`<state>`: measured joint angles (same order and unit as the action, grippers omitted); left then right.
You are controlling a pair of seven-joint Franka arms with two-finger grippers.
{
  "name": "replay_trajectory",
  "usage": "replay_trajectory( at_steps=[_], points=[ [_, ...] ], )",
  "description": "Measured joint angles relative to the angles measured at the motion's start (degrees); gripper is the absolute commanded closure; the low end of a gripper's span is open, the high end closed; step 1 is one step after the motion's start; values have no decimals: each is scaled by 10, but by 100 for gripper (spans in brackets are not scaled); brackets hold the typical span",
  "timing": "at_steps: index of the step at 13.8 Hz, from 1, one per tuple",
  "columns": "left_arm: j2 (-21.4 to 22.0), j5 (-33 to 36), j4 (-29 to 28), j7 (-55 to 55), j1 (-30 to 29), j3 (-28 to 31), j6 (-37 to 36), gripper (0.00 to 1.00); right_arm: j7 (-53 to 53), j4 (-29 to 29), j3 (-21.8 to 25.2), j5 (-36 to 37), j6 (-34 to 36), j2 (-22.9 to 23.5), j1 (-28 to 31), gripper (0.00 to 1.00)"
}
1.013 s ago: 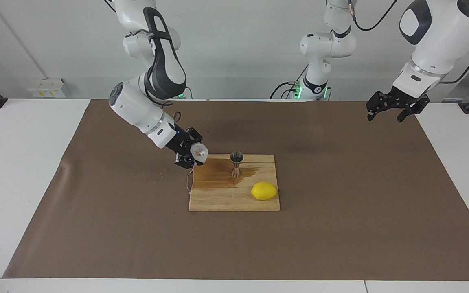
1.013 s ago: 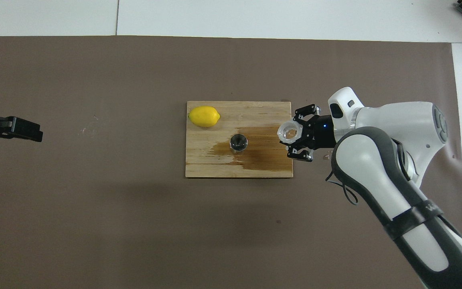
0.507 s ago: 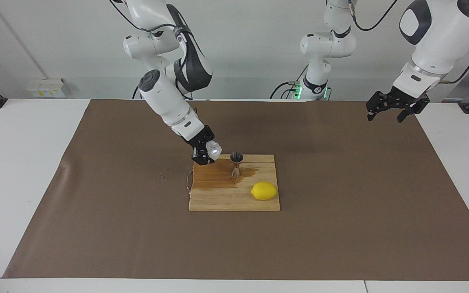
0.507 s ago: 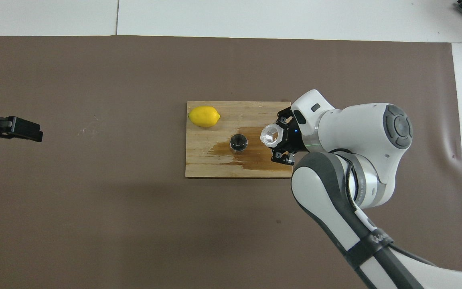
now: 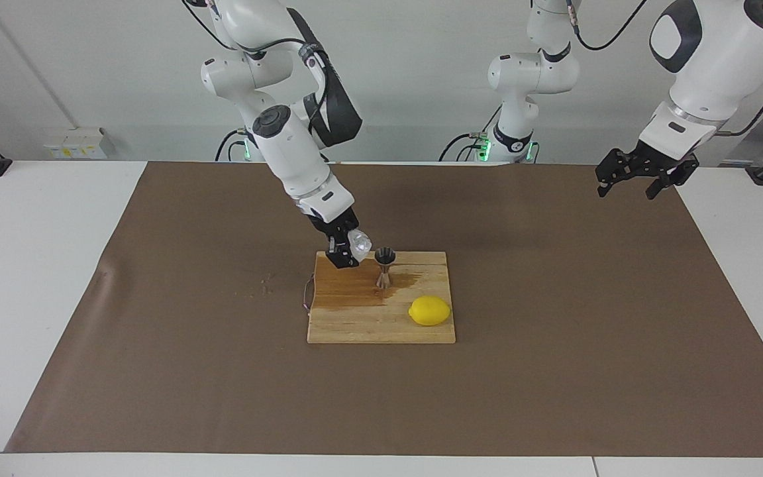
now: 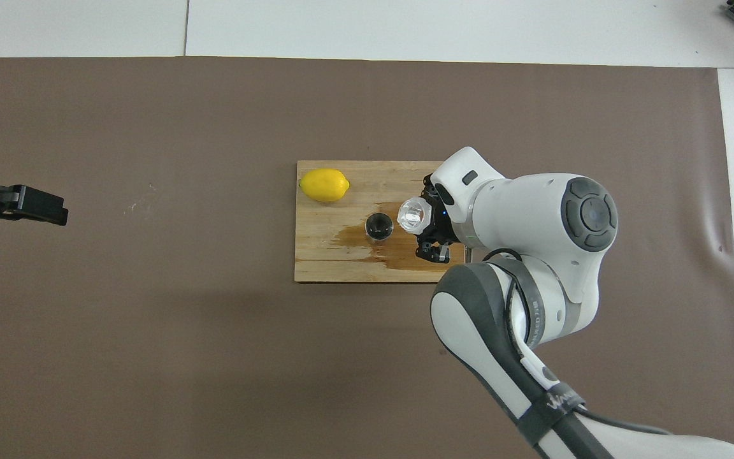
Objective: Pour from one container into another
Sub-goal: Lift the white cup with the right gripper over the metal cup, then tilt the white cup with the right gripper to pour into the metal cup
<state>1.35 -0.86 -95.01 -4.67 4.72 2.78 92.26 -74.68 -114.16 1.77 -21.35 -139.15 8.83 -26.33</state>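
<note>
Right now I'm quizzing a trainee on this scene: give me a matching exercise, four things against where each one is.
Things:
1. cup
2. jigger
3. lemon
4. left hand

Places:
A. upright on the board's wet stain
B. held tilted in the right hand
C. open, waiting over the mat
D. on the board's dry part

Pairs: 1-B, 2-A, 3-D, 4-C

The small white crinkled cup is hanging tilted in the air, its translucent wall catching light, its open mouth leaning toward the jigger just beside it. The shiny steel jigger, hourglass-shaped, is standing upright on the wooden cutting board, on a dark wet stain, its upper cone opening upward.
</note>
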Motion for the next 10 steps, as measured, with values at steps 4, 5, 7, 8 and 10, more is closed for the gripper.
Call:
replay_trajectory(
  at_steps=[4, 5, 7, 8, 10],
  points=[
    [0, 0, 0, 0, 0, 0, 0, 0, 25, 0, 0, 48, -14, 5, -14, 100],
    [0, 0, 0, 0, 0, 0, 0, 0, 31, 0, 0, 56, -19, 7, -16, 100],
    [0, 0, 0, 0, 0, 0, 0, 0, 34, 0, 0, 73, -28, 11, -21, 100],
    [0, 0, 0, 0, 0, 0, 0, 0, 36, 0, 0, 77, -30, 12, -23, 100],
    [0, 0, 0, 0, 0, 0, 0, 0, 43, 0, 0, 97, -39, 13, -23, 100]
  ],
)
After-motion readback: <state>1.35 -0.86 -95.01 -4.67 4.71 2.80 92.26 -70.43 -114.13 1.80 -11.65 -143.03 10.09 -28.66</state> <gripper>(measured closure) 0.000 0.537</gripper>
